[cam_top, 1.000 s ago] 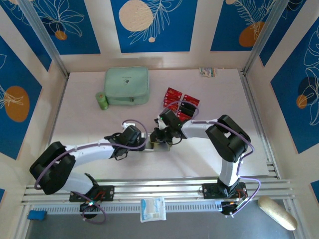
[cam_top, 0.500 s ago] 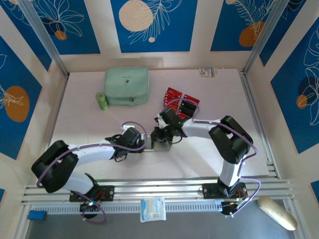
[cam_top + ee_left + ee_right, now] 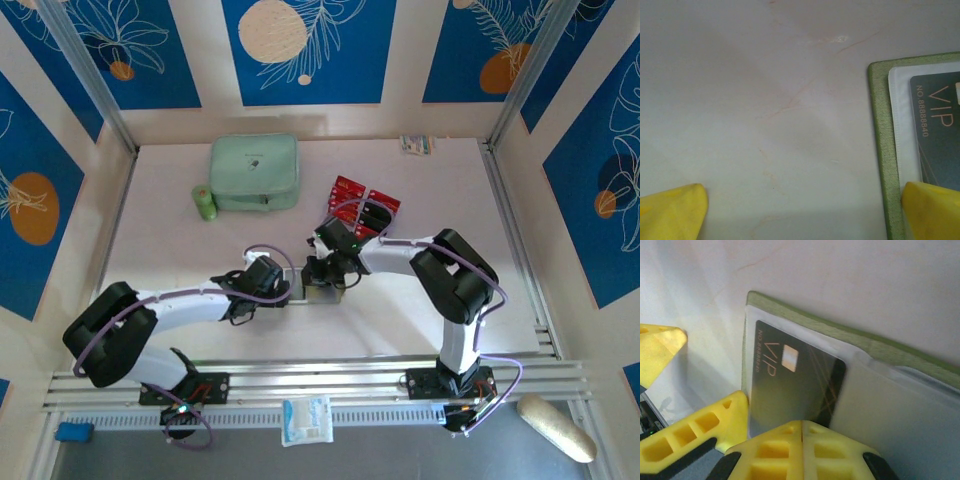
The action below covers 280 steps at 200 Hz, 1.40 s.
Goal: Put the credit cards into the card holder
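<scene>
Olive-green card holder (image 3: 840,332), dark gold-lettered credit card (image 3: 795,385), mint-green case (image 3: 254,172)

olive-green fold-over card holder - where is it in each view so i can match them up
Top external: olive-green fold-over card holder mid-table where the arms meet, nearer the bases than the red and black credit cards.
Left wrist: card holder along the right edge, reaching the bottom.
Right wrist: card holder slanting from upper left to the right edge.
Shared landmark: dark VIP card on its pale inside, both wrist views.
</scene>
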Each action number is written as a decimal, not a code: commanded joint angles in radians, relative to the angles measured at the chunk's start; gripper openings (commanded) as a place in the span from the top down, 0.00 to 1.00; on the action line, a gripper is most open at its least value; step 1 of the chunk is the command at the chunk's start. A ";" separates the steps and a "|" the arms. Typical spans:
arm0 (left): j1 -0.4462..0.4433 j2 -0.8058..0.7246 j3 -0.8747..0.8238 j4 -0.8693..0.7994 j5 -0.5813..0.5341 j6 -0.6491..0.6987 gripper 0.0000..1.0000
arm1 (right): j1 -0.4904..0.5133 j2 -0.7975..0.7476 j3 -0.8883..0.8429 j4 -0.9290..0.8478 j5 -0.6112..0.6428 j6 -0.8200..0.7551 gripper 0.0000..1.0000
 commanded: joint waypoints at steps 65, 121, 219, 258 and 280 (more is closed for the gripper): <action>0.034 -0.082 0.072 -0.068 0.019 0.007 0.00 | 0.026 0.019 0.044 -0.027 -0.006 0.006 0.94; 0.034 -0.037 0.019 -0.019 0.046 -0.017 0.00 | 0.018 -0.055 0.034 -0.060 0.014 -0.003 0.93; 0.034 -0.019 -0.025 0.004 0.027 -0.017 0.00 | 0.010 -0.067 0.003 -0.111 0.080 -0.020 0.95; 0.035 -0.018 -0.024 0.007 0.025 -0.016 0.00 | 0.009 -0.058 0.001 -0.133 0.108 -0.023 0.98; 0.034 -0.019 -0.024 0.009 0.026 -0.014 0.00 | 0.009 -0.053 0.000 -0.140 0.116 -0.022 0.98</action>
